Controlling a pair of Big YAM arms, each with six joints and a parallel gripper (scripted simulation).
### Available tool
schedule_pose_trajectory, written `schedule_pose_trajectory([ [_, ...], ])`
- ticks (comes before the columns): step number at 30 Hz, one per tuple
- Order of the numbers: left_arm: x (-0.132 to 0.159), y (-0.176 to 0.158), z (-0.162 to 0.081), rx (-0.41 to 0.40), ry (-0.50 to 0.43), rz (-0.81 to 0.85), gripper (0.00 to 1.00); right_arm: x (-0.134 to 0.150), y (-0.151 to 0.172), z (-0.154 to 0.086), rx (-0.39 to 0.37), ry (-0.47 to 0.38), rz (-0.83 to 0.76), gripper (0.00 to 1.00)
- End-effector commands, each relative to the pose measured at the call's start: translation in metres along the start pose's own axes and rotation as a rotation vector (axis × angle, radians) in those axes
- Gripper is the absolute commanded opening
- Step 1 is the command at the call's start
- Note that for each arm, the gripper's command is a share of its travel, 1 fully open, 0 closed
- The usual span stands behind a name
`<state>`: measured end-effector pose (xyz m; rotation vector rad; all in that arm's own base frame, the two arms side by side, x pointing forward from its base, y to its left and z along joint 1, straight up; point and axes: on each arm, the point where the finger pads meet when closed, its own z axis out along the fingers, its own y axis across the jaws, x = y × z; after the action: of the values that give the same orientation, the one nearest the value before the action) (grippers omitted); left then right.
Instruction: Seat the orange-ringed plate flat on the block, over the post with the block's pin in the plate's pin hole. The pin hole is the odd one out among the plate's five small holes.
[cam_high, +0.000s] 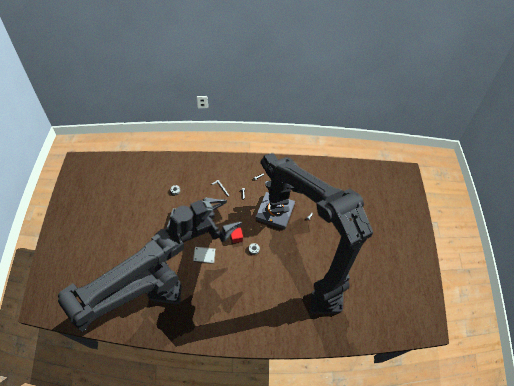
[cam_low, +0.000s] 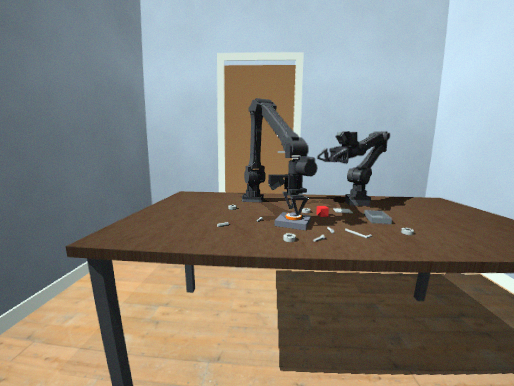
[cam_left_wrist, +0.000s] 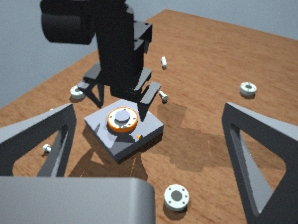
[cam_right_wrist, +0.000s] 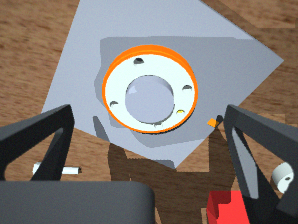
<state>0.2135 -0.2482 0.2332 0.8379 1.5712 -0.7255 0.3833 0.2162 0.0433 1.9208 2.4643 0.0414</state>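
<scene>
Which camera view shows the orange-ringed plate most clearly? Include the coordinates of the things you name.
The right wrist view: the orange-ringed plate (cam_high: 270, 212) (cam_low: 294, 217) (cam_left_wrist: 113, 125) (cam_right_wrist: 120, 107) appears large, its face and holes unblocked. The left wrist view shows it smaller; the exterior view, a thin orange edge; the top view, mostly hidden under the arm.
</scene>
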Motion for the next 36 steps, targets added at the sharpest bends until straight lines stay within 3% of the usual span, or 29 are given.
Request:
schedule_pose_trajectory([
  [1, -0.010, 0.002, 0.002, -0.004, -0.019, 0.007, 1.00, 0.009, 0.004, -0.019, -0.034, 0.012, -0.002, 1.00],
  [7, -0.010, 0.002, 0.002, -0.004, -0.019, 0.007, 1.00, 0.006, 0.011, -0.039, -0.047, 0.015, -0.002, 1.00],
  [10, -0.010, 0.002, 0.002, -0.004, -0.019, 0.007, 1.00, 0.005, 0.017, -0.027, -0.012, 0.004, -0.004, 1.00],
  [13, -0.010, 0.002, 0.002, -0.004, -0.019, 0.007, 1.00, 0.006, 0.020, -0.033, -0.012, 0.004, -0.004, 1.00],
  [15, -0.010, 0.002, 0.002, -0.004, -0.019, 0.007, 1.00, 0.008, 0.023, -0.063, -0.048, 0.014, -0.004, 1.00],
  [18, -0.010, 0.002, 0.002, -0.004, -0.019, 0.007, 1.00, 0.003, 0.022, -0.082, -0.049, 0.013, -0.004, 1.00],
  [19, -0.010, 0.002, 0.002, -0.004, -0.019, 0.007, 1.00, -0.002, 0.012, -0.064, -0.001, 0.000, -0.002, 1.00],
  [22, -0.010, 0.002, 0.002, -0.004, -0.019, 0.007, 1.00, -0.005, 0.006, -0.043, 0.034, -0.009, -0.002, 1.00],
  [30, -0.010, 0.002, 0.002, -0.004, -0.019, 0.007, 1.00, -0.005, 0.004, -0.038, 0.041, -0.011, -0.017, 1.00],
  [36, -0.010, 0.002, 0.002, -0.004, -0.019, 0.007, 1.00, 0.003, -0.003, -0.046, -0.041, -0.043, -0.295, 1.00],
])
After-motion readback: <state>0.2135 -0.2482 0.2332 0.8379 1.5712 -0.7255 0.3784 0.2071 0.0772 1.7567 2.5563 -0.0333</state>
